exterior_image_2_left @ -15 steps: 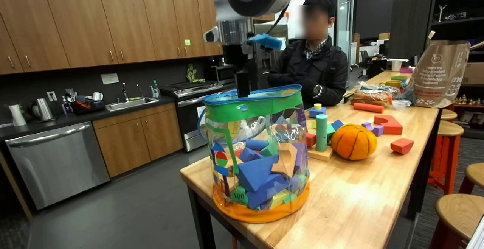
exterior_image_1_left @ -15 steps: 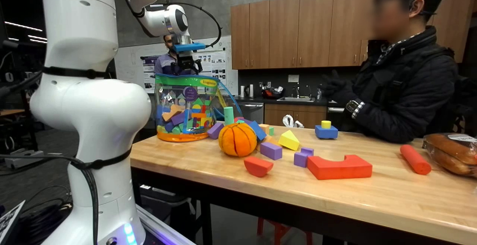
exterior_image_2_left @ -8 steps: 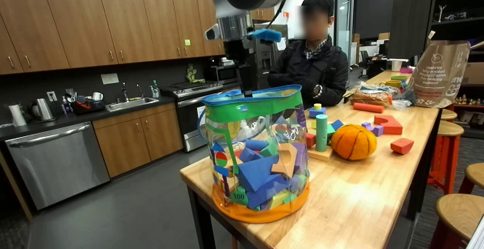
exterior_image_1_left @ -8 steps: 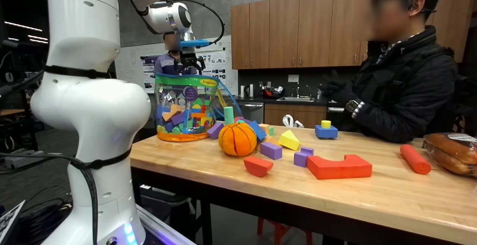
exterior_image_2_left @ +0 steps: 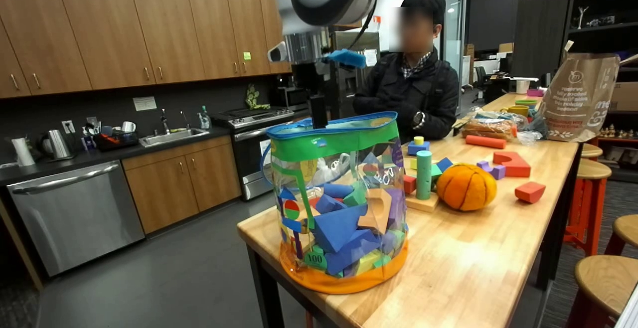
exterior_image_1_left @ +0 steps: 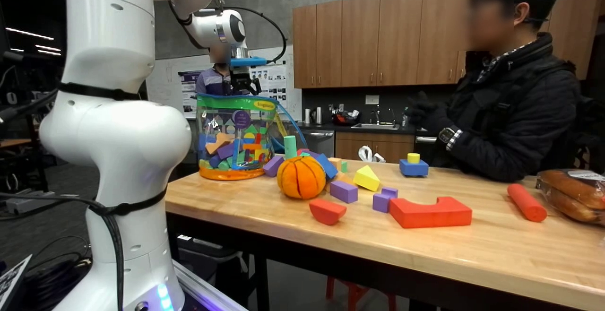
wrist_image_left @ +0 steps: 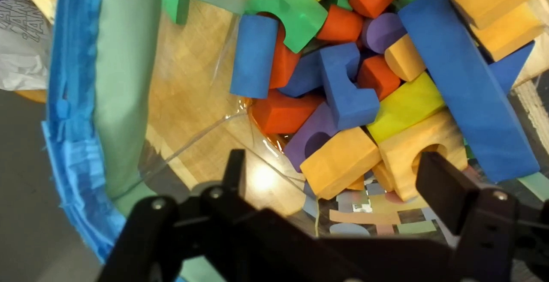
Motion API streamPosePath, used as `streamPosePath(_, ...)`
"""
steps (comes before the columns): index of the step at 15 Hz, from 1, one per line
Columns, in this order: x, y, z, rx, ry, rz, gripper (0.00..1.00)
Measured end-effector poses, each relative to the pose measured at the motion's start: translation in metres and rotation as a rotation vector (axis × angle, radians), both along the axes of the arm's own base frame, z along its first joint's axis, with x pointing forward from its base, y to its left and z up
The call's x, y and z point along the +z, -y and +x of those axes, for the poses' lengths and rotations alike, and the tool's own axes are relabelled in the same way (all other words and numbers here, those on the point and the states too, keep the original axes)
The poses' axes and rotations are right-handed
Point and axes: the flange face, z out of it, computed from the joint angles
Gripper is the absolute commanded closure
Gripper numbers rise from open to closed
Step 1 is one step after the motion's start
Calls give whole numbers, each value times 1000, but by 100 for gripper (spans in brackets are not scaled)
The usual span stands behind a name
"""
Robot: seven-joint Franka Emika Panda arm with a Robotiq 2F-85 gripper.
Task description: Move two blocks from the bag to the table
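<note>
The clear bag (exterior_image_1_left: 236, 103) with a green band and blue zip rim stands at the table's end in both exterior views (exterior_image_2_left: 339, 146). Its blue rim (wrist_image_left: 73, 102) curves along the left of the wrist view. Inside lie multicoloured blocks: a long blue block (wrist_image_left: 467, 85), an orange block (wrist_image_left: 341, 160), an orange arch block (wrist_image_left: 411, 145), a blue arch (wrist_image_left: 343, 87) and a yellow block (wrist_image_left: 407, 106). My gripper (wrist_image_left: 332, 162) is open and empty, pointing down at the bag's mouth (exterior_image_2_left: 319, 118). The light-wood table (exterior_image_1_left: 264, 202) is under the bag.
An orange ball (exterior_image_1_left: 301, 177) sits beside the bag. A green cylinder (exterior_image_2_left: 423, 175) stands upright near it. Loose blocks, including a red arch (exterior_image_1_left: 430, 214), lie along the table. A person (exterior_image_1_left: 515, 107) stands at the table's far side. A paper bag (exterior_image_2_left: 578, 98) stands farther back.
My gripper has shifted slightly right in an exterior view, after rising a little and then coming down over the bag's mouth. The bag, blocks and ball have not moved.
</note>
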Motion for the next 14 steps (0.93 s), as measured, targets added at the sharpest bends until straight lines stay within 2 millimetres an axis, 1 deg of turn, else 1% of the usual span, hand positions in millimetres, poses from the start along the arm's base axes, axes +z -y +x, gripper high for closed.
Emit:
streamPosePath(4,-42,2,18,-12,-50,-6,0)
streamPosePath(11,-107,7,36,-48,-164,-31,0)
streamPosePath(14,-127,11,44,-78,-197,-44,0)
